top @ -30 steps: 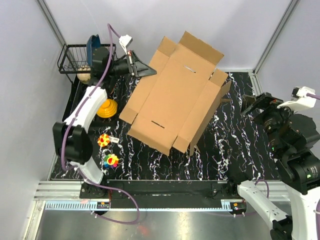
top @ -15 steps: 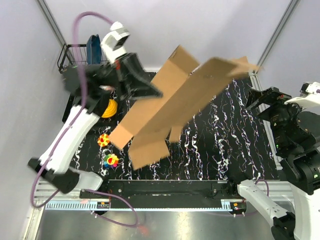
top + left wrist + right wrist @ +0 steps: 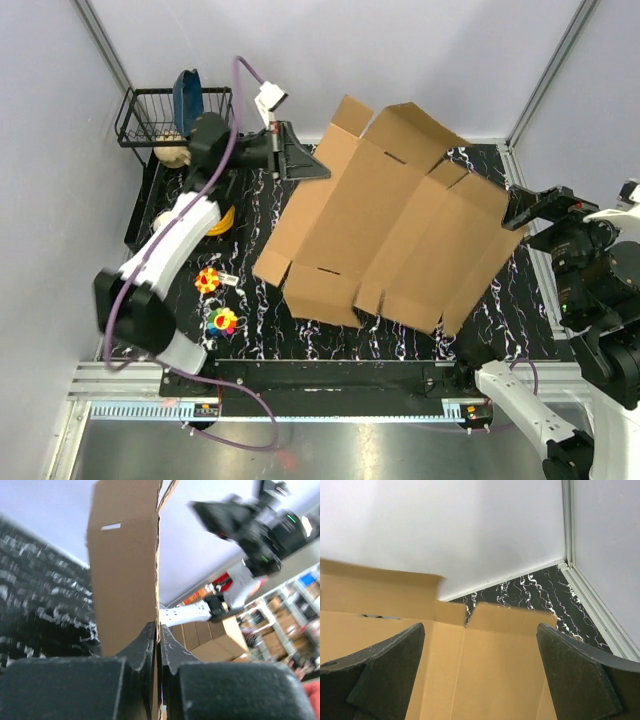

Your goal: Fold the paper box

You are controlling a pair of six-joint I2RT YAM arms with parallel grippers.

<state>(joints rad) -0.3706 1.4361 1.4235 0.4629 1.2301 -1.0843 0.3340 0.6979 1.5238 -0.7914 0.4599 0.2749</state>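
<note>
The paper box [image 3: 385, 225] is a large flat brown cardboard sheet with flaps and slots, held opened out in the air over the middle of the black marbled table [image 3: 330, 335]. My left gripper [image 3: 318, 172] is shut on the sheet's far left edge; in the left wrist view the cardboard [image 3: 125, 565] stands edge-on between the closed fingers [image 3: 145, 645]. My right gripper [image 3: 520, 215] is open at the sheet's right edge; in the right wrist view the cardboard [image 3: 480, 665] lies below and between the spread fingers [image 3: 390, 665].
A black wire basket [image 3: 165, 115] holding a blue object stands at the back left. A yellow ridged object [image 3: 220, 215] and two small colourful toys [image 3: 222, 320] lie on the left of the table. Grey walls enclose the back and sides.
The left gripper swung the cardboard up through the air; the sheet now hangs further right, reaching the right gripper. The right arm shifted slightly right.
</note>
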